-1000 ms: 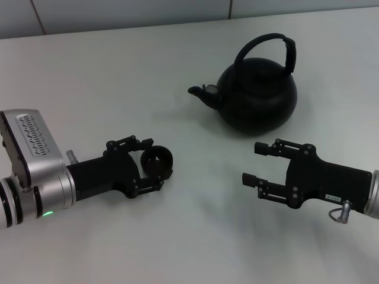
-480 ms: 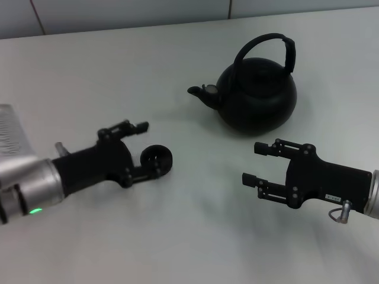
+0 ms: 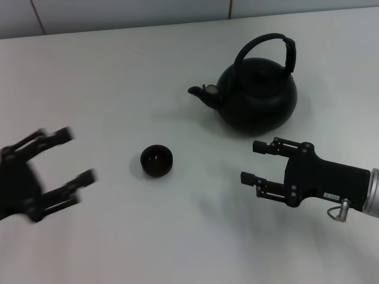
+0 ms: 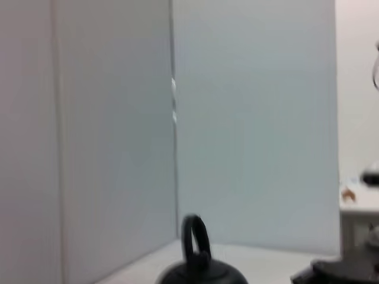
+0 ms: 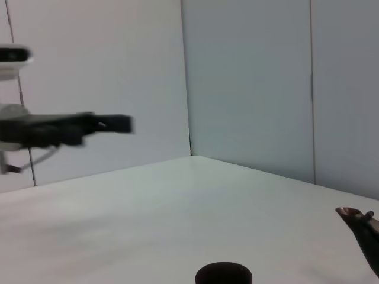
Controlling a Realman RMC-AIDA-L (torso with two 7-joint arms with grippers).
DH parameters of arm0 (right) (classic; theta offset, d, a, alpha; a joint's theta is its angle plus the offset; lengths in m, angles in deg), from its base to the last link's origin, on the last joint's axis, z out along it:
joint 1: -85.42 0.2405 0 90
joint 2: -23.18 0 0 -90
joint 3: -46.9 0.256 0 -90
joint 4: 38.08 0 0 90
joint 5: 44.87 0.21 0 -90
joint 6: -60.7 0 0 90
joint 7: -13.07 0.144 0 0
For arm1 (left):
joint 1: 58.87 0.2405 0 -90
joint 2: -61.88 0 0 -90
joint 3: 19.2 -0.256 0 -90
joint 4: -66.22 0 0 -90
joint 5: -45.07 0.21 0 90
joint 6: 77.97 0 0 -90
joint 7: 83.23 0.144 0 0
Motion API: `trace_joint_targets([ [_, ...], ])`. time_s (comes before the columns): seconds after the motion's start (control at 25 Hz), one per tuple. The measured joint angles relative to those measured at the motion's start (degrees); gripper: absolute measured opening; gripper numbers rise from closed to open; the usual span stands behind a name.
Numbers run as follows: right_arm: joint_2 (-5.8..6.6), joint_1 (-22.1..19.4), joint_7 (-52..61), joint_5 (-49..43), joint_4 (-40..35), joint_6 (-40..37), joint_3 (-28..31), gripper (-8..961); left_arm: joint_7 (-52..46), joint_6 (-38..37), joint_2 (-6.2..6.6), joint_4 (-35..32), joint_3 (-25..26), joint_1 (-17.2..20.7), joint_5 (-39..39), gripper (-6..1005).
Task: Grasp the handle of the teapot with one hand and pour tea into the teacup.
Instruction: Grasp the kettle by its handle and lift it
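The matte-black teapot [image 3: 259, 97] stands upright on the white table at the back right, spout pointing left, its arched handle [image 3: 267, 46] raised over the lid. It also shows in the left wrist view [image 4: 198, 269]. The small black teacup [image 3: 156, 160] stands alone near the table's middle, left of and in front of the teapot; its rim shows in the right wrist view [image 5: 224, 274]. My left gripper [image 3: 70, 155] is open and empty at the left edge, apart from the teacup. My right gripper [image 3: 252, 161] is open and empty, in front of the teapot.
The white table [image 3: 118, 83] ends at a pale wall along the back. The teapot's spout tip [image 5: 354, 215] shows in the right wrist view, and the left gripper [image 5: 112, 123] hangs blurred above the table there.
My left gripper has let go of the teacup and pulled back to the left, away from it. The teacup stays standing on the table. The right arm has not moved.
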Motion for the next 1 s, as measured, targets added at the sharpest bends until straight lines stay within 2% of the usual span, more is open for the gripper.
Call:
trace_joint_targets([
  [0.08, -0.02, 0.01, -0.05, 0.0, 0.03, 0.0, 0.0, 675, -0.16, -4.04, 1.09, 0.71, 4.05, 2.21, 0.06, 810],
  [0.2, -0.09, 0.02, -0.2, 0.0, 0.14, -0.02, 0.0, 676, -0.27, -7.36, 2.02, 0.93, 8.2, 3.83, 0.61, 811],
  [0.28, -0.11, 0.07, -0.19, 0.0, 0.1, -0.24, 0.0, 676, -0.47, -8.2, 2.87, 0.93, 8.65, 4.05, 1.47, 811],
  [0.36, -0.12, 0.13, -0.19, 0.0, 0.02, -0.49, 0.0, 676, -0.5, -7.68, 3.21, 0.93, 8.71, 3.95, 3.34, 811],
  [0.48, -0.12, 0.18, -0.18, 0.03, 0.01, -0.64, 0.0, 675, -0.08, -5.99, 3.32, 0.71, 8.8, 3.86, 6.7, 810],
  [0.56, -0.13, 0.2, -0.15, 0.08, 0.1, -0.67, 0.0, 675, 1.13, -1.75, 3.1, -0.3, 8.86, 4.05, 11.35, 810],
  [0.8, -0.13, 0.21, -0.12, 0.11, 0.36, -0.68, 0.0, 675, 2.04, 1.15, 2.85, -0.59, 8.92, 4.24, 13.63, 810],
  [0.84, -0.13, 0.21, -0.12, 0.12, 0.41, -0.69, 0.0, 676, 3.39, 3.39, 2.37, -0.69, 8.95, 4.09, 16.55, 810],
  [1.0, -0.13, 0.1, -0.11, 0.21, 0.48, -0.71, 0.05, 676, 3.5, 3.64, 2.28, -0.74, 8.97, 3.94, 16.88, 810],
])
